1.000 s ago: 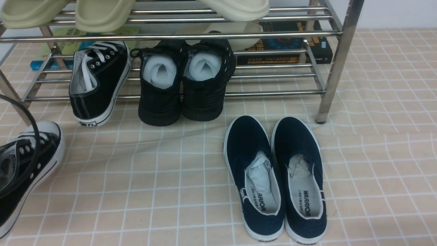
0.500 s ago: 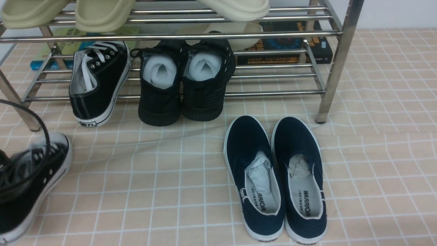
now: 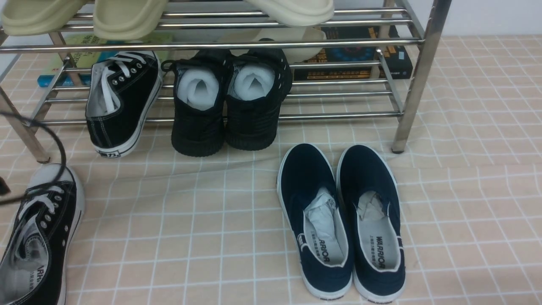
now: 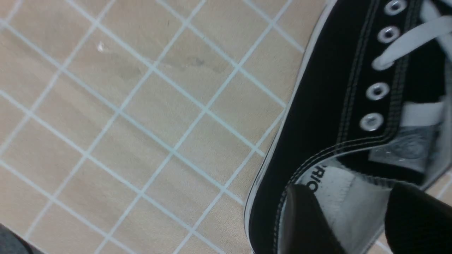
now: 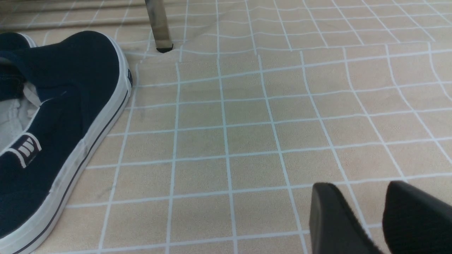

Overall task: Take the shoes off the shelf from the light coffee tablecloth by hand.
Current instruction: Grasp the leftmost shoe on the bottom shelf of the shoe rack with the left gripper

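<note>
One black canvas sneaker (image 3: 42,237) with white laces lies flat on the light coffee tablecloth (image 3: 190,220) at the front left. In the left wrist view my left gripper (image 4: 356,208) hovers over this sneaker's (image 4: 335,106) heel opening, jaws apart, with the insole showing between them. In the front view the gripper is out of frame; only its cable shows. The other sneaker (image 3: 123,101) leans heel-out on the lower tier of the steel shelf (image 3: 211,44). My right gripper (image 5: 356,197) is open and empty above bare cloth, out of the front view.
Black knit shoes (image 3: 230,106) stuffed with white paper sit on the lower tier beside the sneaker. Navy WARRIOR slip-ons (image 3: 338,220) stand on the cloth, also in the right wrist view (image 5: 53,123). Beige slippers (image 3: 127,17) are on the top tier, with books (image 3: 355,59) behind. The shelf leg (image 3: 417,84) stands at the right.
The sneaker at the front left went from tilted and lifted to lying flat on the cloth, a little nearer. The left gripper's cable still hangs over it.
</note>
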Robot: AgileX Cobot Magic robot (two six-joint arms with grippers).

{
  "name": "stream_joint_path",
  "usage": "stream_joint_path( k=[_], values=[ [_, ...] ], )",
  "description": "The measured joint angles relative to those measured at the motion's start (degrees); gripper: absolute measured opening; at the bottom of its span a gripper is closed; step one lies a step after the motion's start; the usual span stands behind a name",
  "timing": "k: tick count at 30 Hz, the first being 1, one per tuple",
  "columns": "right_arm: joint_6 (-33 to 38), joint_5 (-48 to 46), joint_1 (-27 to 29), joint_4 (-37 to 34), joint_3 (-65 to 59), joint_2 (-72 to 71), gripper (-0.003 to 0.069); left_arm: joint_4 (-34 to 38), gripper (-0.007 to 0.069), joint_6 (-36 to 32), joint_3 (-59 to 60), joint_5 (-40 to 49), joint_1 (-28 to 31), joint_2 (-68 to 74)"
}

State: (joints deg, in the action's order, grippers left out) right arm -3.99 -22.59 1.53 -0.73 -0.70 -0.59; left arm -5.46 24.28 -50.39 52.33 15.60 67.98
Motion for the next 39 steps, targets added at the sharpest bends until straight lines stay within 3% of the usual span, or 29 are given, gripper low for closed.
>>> stream_joint_path(
  k=[3,7,9,12,17,24,35,39],
  values=[
    [0.0,0.0,0.0,0.0,0.0,0.0,0.0239,0.98,0.0296,-3.37,-5.08,3.85,0.0,0.0],
    [0.0,0.0,0.0,0.0,0.0,0.0,0.0239,3.45,0.0155,-7.49,-9.5,6.17,0.0,0.06],
    [0.0,0.0,0.0,0.0,0.0,0.0,0.0239,5.46,0.0039,-10.97,-13.48,8.75,0.0,0.85],
    [0.0,0.0,0.0,0.0,0.0,0.0,0.0239,8.36,0.0002,-12.54,-16.9,11.44,0.0,2.44],
    [0.0,0.0,0.0,0.0,0.0,0.0,0.0239,13.32,0.0002,-13.04,-20.35,14.43,0.0,6.08],
    [0.0,0.0,0.0,0.0,0.0,0.0,0.0239,18.92,0.0062,-14.64,-21.46,14.42,0.0,12.57],
    [0.0,0.0,0.0,0.0,0.0,0.0,0.0239,22.52,0.0367,-18.38,-21.52,8.57,-2.33,15.46],
    [0.0,0.0,0.0,0.0,0.0,0.0,0.0239,22.74,0.0425,-18.77,-21.52,3.8,-5.38,16.48]
  ],
)
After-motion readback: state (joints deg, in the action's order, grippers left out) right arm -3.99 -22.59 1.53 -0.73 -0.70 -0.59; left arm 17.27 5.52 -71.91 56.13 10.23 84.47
